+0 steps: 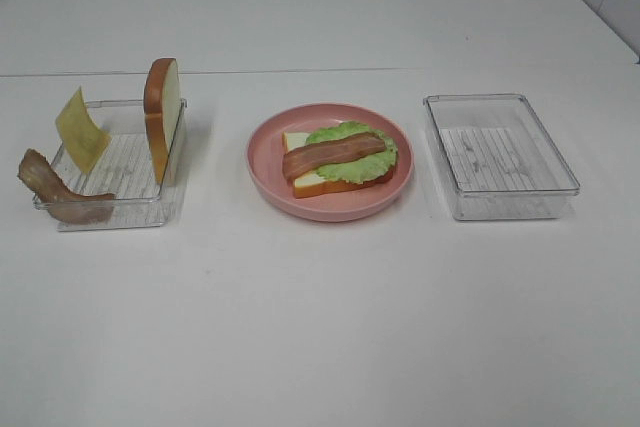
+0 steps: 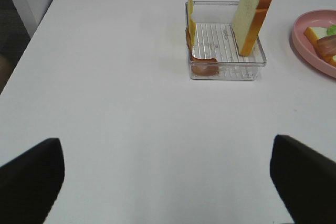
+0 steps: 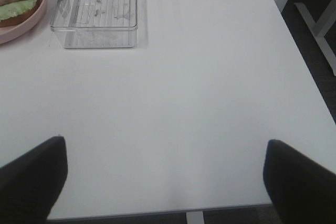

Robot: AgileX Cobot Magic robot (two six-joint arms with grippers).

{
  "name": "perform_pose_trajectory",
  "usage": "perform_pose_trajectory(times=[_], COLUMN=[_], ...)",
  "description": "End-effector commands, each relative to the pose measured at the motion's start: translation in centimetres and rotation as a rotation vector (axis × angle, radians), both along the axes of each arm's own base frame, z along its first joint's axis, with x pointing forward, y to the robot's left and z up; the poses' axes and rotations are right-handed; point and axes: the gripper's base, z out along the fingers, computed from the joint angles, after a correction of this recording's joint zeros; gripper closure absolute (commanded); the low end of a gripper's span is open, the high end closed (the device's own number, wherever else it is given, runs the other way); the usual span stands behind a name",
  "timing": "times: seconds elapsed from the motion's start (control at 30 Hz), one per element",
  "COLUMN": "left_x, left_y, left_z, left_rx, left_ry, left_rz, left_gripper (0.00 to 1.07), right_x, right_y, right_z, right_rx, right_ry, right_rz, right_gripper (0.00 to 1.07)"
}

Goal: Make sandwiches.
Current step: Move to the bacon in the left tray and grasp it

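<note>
the plate [image 1: 262,172] has 1 bread slice [image 1: 296,139], lettuce [image 1: 372,162] and 1 bacon strip [image 1: 333,154] stacked, so cheese [image 1: 80,130] looks next; it leans upright in the tray [image 1: 130,212] left of the plate. left gripper [image 2: 168,178] and right gripper [image 3: 165,179] both hang wide open, holding nothing, well back from the plate. i'd pinch the cheese's top edge with the left one and lay it flat.
</note>
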Motion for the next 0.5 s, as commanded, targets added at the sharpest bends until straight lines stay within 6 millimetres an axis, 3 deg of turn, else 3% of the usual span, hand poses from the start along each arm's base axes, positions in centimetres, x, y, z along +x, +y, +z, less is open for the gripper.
perform_pose_trajectory(times=[0.03,0.5], left_x=[-0.06,-0.06], left_y=[-0.06,-0.06], left_z=[-0.05,-0.05], left_rx=[-0.005,-0.005], left_ry=[-0.010,-0.010], left_rz=[-0.002,-0.002], left_gripper=[0.06,0.06], right_x=[-0.40,-0.31], right_y=[0.13,0.89], right_z=[-0.20,-0.31], right_rx=[0.013,-0.040], right_ry=[-0.032,-0.022], right_rz=[0.002,0.145], right_gripper=[0.08,0.08])
